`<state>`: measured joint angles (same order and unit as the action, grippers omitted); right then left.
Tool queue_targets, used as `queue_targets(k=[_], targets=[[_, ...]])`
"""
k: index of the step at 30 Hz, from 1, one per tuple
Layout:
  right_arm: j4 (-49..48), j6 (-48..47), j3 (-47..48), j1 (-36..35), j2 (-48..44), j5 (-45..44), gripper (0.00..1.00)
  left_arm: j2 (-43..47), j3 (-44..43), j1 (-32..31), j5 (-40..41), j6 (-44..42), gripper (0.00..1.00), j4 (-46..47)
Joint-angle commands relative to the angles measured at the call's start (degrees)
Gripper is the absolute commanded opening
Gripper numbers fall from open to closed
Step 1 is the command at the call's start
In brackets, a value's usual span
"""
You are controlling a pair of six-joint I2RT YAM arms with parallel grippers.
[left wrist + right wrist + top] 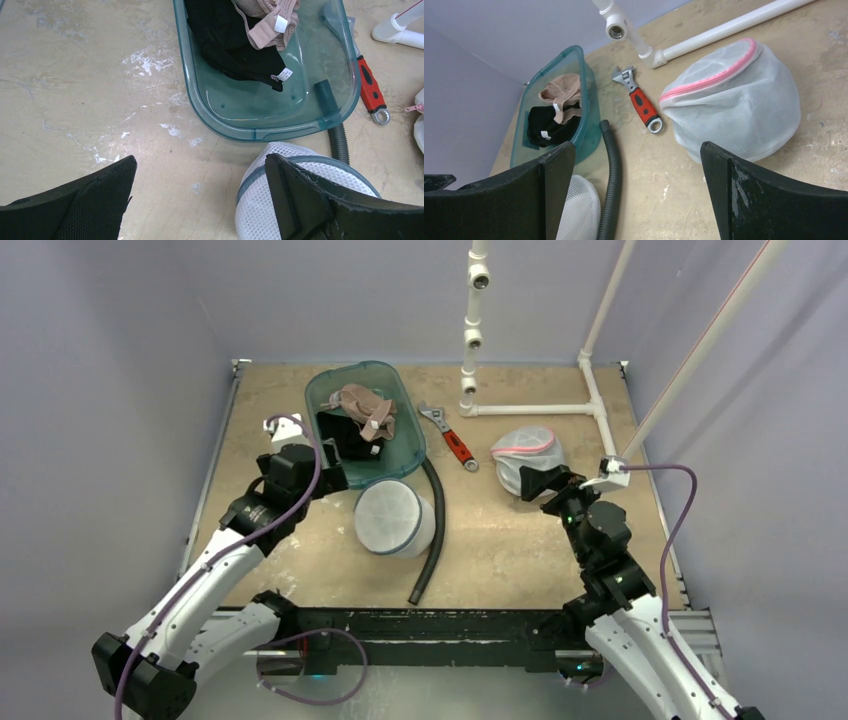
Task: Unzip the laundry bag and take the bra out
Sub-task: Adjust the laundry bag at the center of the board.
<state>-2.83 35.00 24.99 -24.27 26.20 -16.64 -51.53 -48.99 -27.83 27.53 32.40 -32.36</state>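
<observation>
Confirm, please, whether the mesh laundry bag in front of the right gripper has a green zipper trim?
Not quite: the zipper trim is pink, not green. The right wrist view shows it on the mesh laundry bag in front of the right gripper.

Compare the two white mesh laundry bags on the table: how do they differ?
The pink-trimmed white mesh bag has fine, smooth mesh; the grey-blue-trimmed white mesh bag has coarser, honeycomb mesh. The pink-trimmed one lies by the white pipe frame, the grey-blue one beside the teal plastic tub. The pink-trimmed one is slumped and creased; the grey-blue one is a flat-topped cylinder.
</observation>
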Motion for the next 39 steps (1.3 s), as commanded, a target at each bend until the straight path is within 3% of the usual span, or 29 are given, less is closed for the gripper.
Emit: queue_targets(k=[1, 7, 14, 21, 25, 30, 39], targets=[[-1.3, 1.2, 0.5, -0.1, 0.0, -3.2, 0.98, 1.4, -0.3, -0.2, 0.2, -0.7, 0.99, 1.6], [-3.3, -8.2, 3.4, -0.1, 5.5, 7.2, 0.98, 5.7, 2.0, -0.2, -8.6, -5.8, 0.98, 5.3], [-9.5, -8.5, 2.1, -0.9, 14.1, 21.5, 0.98, 6.1, 3.2, -0.2, -15.3, -7.4, 0.95, 7.8], [-13.2, -5.0, 3.7, -16.2, 26.6, 13.6, 0.97, 5.8, 3.8, -0.2, -16.2, -6.7, 0.93, 8.3], [-18.8, -0.7, 4.1, -17.1, 29.7, 16.5, 0.93, 6.1, 4.4, -0.2, -16.5, -4.4, 0.92, 8.4], [-17.7, -0.7, 9.8, -21.9, 34.8, 16.8, 0.89, 8.6, 8.7, -0.2, -18.7, 2.5, 0.92, 9.1], [-19.7, 2.5, 12.5, -23.1, 41.5, 20.3, 0.78, 16.3, 16.2, -0.2, -21.3, 10.8, 0.91, 9.4]])
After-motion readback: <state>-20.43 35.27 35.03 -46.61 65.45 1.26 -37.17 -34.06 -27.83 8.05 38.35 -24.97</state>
